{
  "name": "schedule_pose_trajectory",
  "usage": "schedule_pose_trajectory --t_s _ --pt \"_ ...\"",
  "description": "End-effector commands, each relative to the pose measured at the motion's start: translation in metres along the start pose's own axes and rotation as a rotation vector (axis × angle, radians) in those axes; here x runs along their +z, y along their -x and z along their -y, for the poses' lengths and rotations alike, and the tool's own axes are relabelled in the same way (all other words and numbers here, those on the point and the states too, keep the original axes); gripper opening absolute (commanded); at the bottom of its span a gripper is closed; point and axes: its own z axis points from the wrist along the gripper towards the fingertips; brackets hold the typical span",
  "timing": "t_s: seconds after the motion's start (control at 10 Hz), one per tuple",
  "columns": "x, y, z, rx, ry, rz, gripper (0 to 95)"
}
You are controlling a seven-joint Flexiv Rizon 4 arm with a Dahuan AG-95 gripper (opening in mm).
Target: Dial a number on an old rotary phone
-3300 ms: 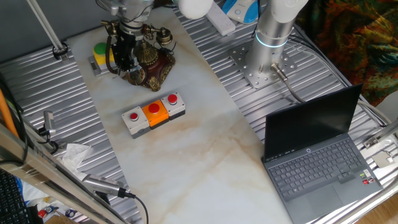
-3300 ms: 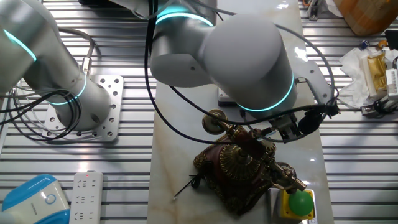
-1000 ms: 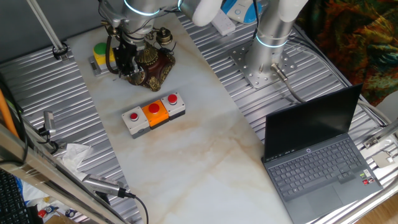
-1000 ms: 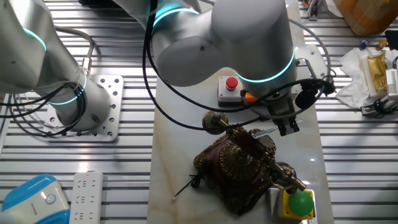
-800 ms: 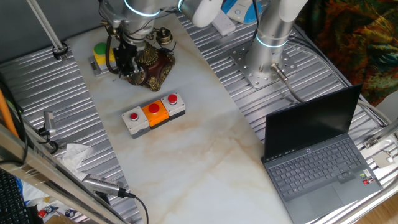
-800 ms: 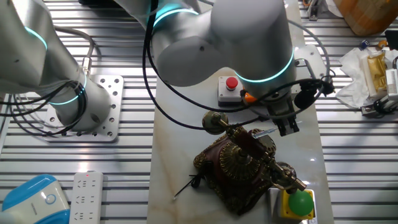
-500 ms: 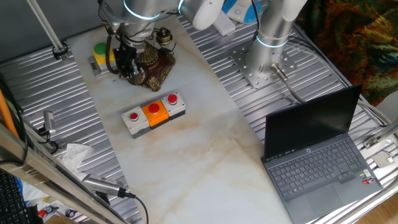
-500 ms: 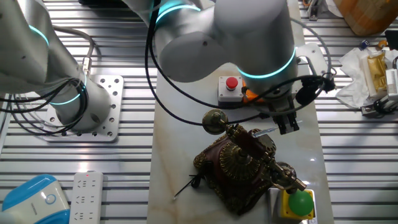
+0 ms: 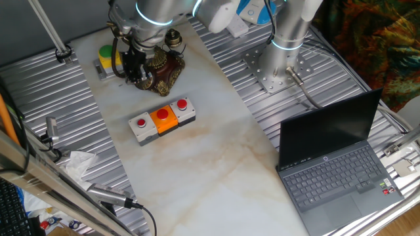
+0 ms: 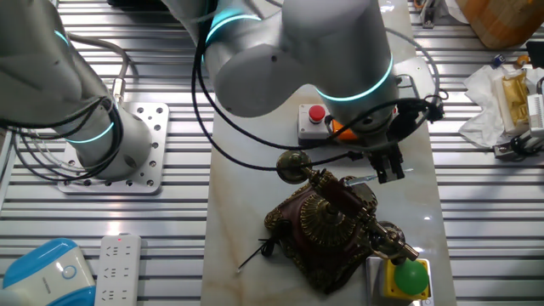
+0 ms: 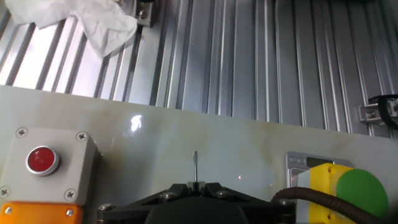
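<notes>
One arm works the marble tabletop [image 9: 216,164], where the old rotary phone [image 10: 327,228] sits near the far corner. The gripper [image 10: 387,168] hangs just beside it, at the dial side. The handset [image 10: 342,201] runs diagonally across the cradle. A thin pin [image 11: 195,167] juts from the hand; whether the fingers clamp it cannot be told. Since three seconds ago the arm has turned beside the phone, uncovering the grey button box [image 10: 316,119].
</notes>
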Motion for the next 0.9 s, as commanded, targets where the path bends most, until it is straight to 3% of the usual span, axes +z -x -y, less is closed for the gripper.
schedule_pose_trajectory --t_s 0.1,0.7,0.9 --pt "-0.0056 -0.0005 -0.0010 0.006 0.006 -0.010 0.0" --pt "-0.0014 0.0050 -0.0042 0.029 0.006 -0.008 0.0" --pt "-0.0004 0.0047 -0.0054 0.016 0.006 -0.024 0.0"
